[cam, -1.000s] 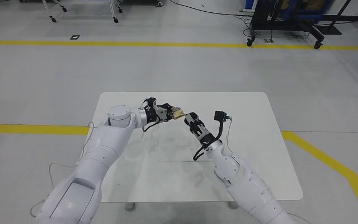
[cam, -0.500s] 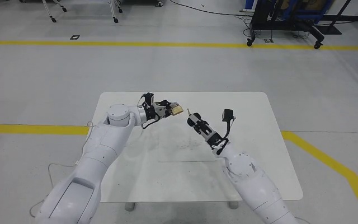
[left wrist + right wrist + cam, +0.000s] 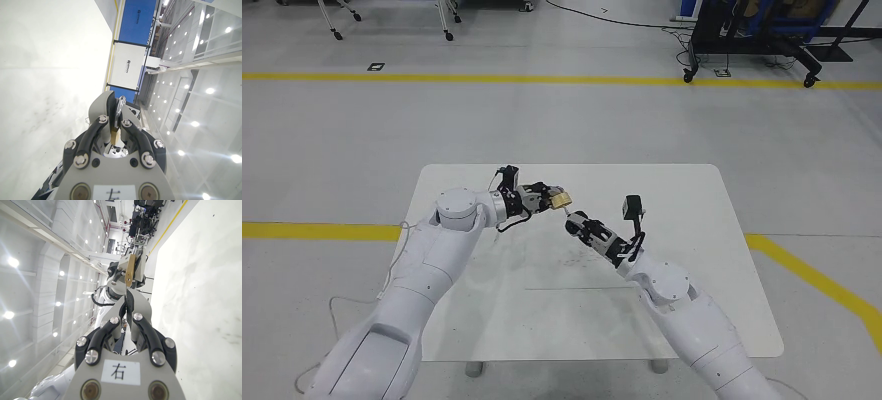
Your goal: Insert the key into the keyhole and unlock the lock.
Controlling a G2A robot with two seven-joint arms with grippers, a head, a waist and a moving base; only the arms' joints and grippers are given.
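Note:
A brass lock (image 3: pixel 560 199) hangs above the table's far middle, with my left gripper (image 3: pixel 547 196) shut on it. In the left wrist view the brass body (image 3: pixel 115 136) sits between the fingers, and a silver metal part (image 3: pixel 120 103) shows at the pads. My right gripper (image 3: pixel 574 221) is just below and right of the lock, shut on a thin key (image 3: pixel 126 292). In the right wrist view the key's blade reaches the near end of the lock (image 3: pixel 130 271), straight ahead of the right gripper (image 3: pixel 129 294). I cannot tell whether the tip is inside the keyhole.
Both grippers are held above a white table (image 3: pixel 672 190) that carries nothing else. Faint scuff marks (image 3: pixel 577 262) spot its middle. Bare floor with a yellow line (image 3: pixel 802 262) surrounds the table.
Half a second ago the right gripper stood apart from the lock with the key pointing up. It has swung back left, and the key now meets the lock's end. The left gripper barely moved.

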